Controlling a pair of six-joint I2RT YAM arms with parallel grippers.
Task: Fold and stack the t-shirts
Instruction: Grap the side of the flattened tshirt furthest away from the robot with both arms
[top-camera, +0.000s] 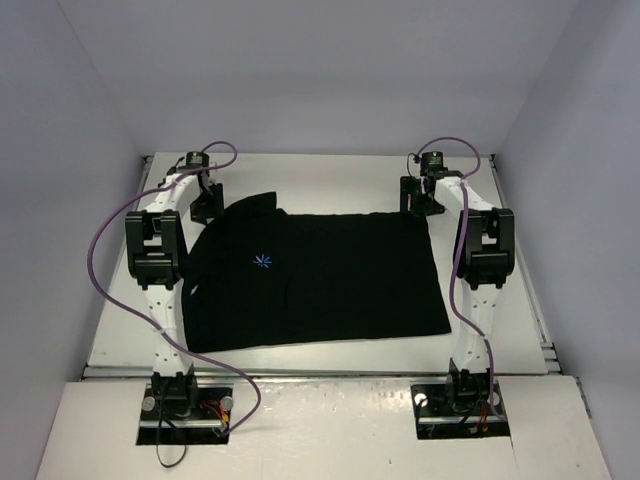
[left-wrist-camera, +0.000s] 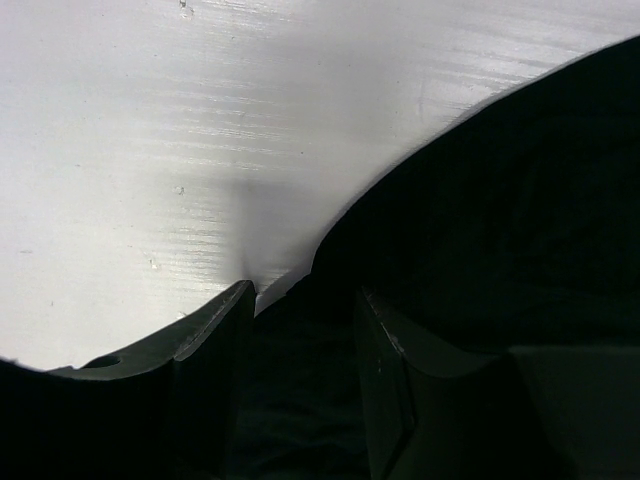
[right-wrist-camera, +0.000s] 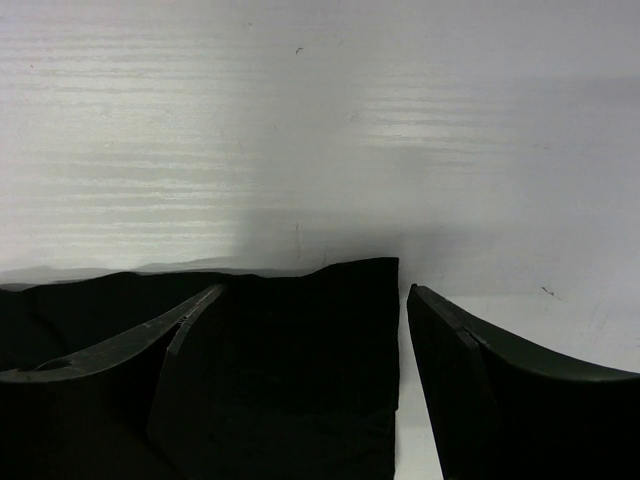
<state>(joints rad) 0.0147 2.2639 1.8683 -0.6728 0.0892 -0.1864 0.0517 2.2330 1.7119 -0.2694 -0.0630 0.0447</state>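
Top external view: 1 black t-shirt (top-camera: 330, 280) lies spread flat on the white desk (top-camera: 500, 330), between the 2 arms.
Shirt layout: the small light-blue logo (top-camera: 263, 262) sits in the shirt's left part; a sleeve points toward the far left corner, and the straight edge lies on the right.
Shirt position: about mid-desk, with its near edge toward the arm bases and its left part partly under the left arm (top-camera: 158, 250).
Left end effector (top-camera: 207, 205): reached to the far left, down at the sleeve.
Left wrist view: the 2 dark fingers (left-wrist-camera: 215, 340) stand apart with a gap between them, so it is released; dark cloth fills the gap, and the curved shirt edge runs from the left fingertip up to the right against bare desk.
Left contact: whether the fingers touch the cloth cannot be told.
Right end effector (top-camera: 420, 200): reached to the far right, at the shirt's far right corner.
Right wrist view: the 2 fingers (right-wrist-camera: 500, 380) are spread wide, so it is released; the shirt corner lies between them, closer to the right finger, and a strip of bare desk separates it from the right finger.
Right arm (top-camera: 485, 250): stands just beside the shirt's right edge.
Cables: a purple cable (top-camera: 100, 250) loops along each arm.
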